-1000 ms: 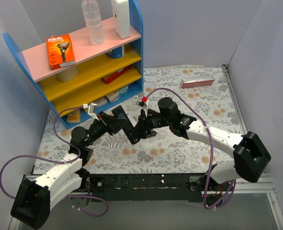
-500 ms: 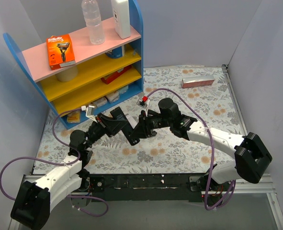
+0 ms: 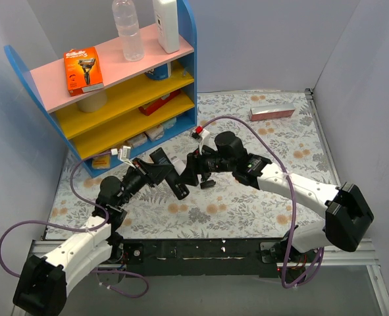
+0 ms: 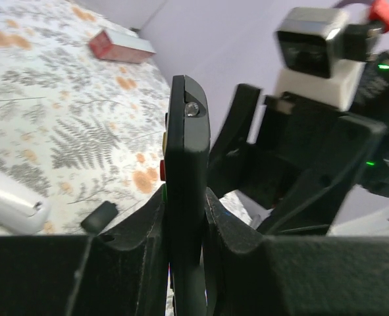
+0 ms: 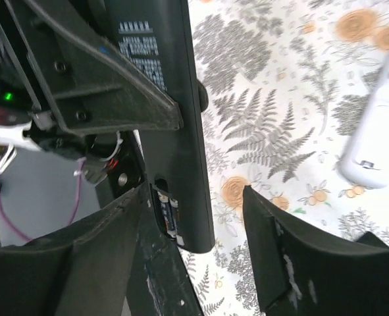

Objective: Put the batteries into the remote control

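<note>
Black rigid remote clenched in your left pincer, right pincer released; light batteries look slippery, so pinch mid-body.

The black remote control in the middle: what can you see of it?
The remote control is a slim black plastic bar, clamped edge-on in the shut left gripper above the table. Coloured buttons line one face; the back carries white print. Its end compartment lies open, with two batteries inside. The open right gripper straddles that end.

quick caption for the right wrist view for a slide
Right hand open around the black remote, batteries visible in its open compartment.
</note>
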Controlling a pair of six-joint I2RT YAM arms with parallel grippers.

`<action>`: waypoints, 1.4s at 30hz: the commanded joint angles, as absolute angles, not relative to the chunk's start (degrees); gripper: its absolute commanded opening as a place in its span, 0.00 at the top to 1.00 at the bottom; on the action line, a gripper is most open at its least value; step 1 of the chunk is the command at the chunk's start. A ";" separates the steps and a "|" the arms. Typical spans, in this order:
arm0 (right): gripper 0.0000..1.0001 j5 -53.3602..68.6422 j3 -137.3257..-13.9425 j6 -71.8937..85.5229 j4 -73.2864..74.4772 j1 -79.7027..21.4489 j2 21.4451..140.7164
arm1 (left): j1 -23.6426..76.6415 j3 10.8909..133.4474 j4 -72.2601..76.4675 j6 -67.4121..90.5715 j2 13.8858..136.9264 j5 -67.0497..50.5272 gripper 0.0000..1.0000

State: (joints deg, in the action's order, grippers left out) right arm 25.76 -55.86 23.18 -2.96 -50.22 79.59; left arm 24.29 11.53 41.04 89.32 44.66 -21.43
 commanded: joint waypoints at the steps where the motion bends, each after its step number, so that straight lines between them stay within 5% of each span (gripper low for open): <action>1: 0.27 16.36 -60.12 24.42 1.57 -49.31 76.56 | 24.61 12.48 27.52 84.82 41.66 -10.29 1.00; 3: 0.25 12.25 -59.94 28.88 4.03 -48.70 75.16 | 24.52 12.65 23.66 84.64 40.43 -6.96 1.00; 5: 0.10 8.98 -59.33 32.42 6.40 -47.55 74.36 | 24.52 12.83 20.50 84.11 39.21 -4.93 1.00; 11: 0.06 4.49 -53.45 35.94 8.53 -44.74 73.74 | 24.52 14.24 13.37 82.71 36.13 -0.70 1.00; 26: 0.08 4.21 -68.38 36.65 16.62 -45.26 97.98 | 24.52 16.00 5.98 80.24 29.98 1.49 1.00; 42: 0.07 10.11 -73.12 29.80 16.78 -46.49 107.75 | 24.52 16.00 5.36 79.98 29.00 1.05 1.00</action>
State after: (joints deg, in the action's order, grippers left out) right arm 8.56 -69.56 32.84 15.38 -45.69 106.48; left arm 24.49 13.78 4.49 80.75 29.41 0.64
